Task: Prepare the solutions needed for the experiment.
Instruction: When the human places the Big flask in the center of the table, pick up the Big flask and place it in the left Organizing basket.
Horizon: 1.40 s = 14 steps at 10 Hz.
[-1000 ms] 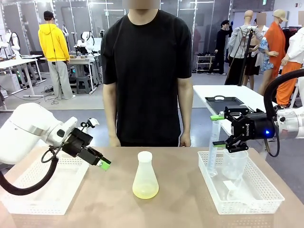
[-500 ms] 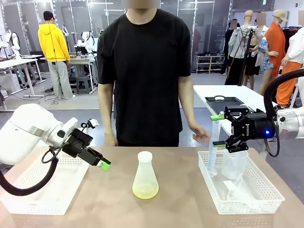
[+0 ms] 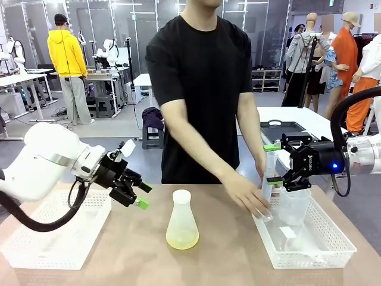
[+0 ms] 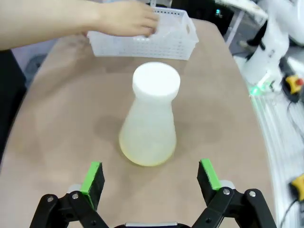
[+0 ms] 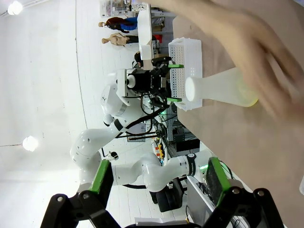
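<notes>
Pale yellow solution (image 3: 182, 241) in a cloudy flask (image 3: 181, 221) with white cap (image 3: 181, 196); tan counter (image 3: 196, 262); 2 white perforated baskets (image 3: 53, 238); person's black shirt (image 3: 202, 77).

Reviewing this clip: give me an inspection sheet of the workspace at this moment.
Surface: brown table, bare between two baskets.
Job's things: capped flask at centre, upright, with pale yellow solution at its bottom.
Clutter: left white basket; right white basket with clear labware, person's hand reaching into it.
Grippers: left gripper open, short of the flask; right gripper open above the right basket.
Cables: black cable looped under the left arm.
Surroundings: other tables, people behind.
</notes>
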### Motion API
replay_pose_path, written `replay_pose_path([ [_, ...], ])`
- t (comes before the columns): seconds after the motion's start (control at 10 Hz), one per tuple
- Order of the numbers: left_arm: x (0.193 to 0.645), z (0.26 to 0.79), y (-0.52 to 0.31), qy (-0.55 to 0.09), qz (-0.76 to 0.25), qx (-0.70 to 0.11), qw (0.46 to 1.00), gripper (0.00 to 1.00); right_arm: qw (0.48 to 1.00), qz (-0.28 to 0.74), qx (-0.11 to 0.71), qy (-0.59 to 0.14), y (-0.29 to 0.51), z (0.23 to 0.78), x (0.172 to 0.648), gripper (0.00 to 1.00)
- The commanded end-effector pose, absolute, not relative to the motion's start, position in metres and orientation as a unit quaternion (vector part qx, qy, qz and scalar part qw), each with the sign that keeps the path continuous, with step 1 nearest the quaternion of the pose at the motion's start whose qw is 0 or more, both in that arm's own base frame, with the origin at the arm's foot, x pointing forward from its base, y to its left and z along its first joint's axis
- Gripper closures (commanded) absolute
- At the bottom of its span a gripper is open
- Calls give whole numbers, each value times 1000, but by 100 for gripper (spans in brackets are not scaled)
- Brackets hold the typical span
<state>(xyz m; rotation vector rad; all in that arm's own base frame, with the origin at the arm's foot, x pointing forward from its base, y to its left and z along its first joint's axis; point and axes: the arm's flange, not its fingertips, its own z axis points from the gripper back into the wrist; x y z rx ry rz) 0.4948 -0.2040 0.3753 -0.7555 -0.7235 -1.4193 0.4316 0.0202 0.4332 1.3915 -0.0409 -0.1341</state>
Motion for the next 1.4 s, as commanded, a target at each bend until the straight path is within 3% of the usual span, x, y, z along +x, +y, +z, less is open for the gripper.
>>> replay_pose_path([
  [0.0, 496, 364, -216, -378, -671, -310, 557, 0, 766, -62, 640, -22, 20, 434, 431, 0],
  [0.4, 495, 348, -226, -351, -706, -361, 498, 0, 766, -62, 640, -22, 20, 434, 431, 0],
  [0.6, 487, 347, -227, -345, -702, -340, 522, 0, 766, -62, 640, -22, 20, 434, 431, 0],
  [0.9, 487, 343, -228, -343, -701, -352, 517, 0, 766, -62, 640, -22, 20, 434, 431, 0],
  [1.3, 504, 317, -246, -396, -661, -381, 511, 0, 766, -62, 640, -22, 20, 434, 431, 0],
])
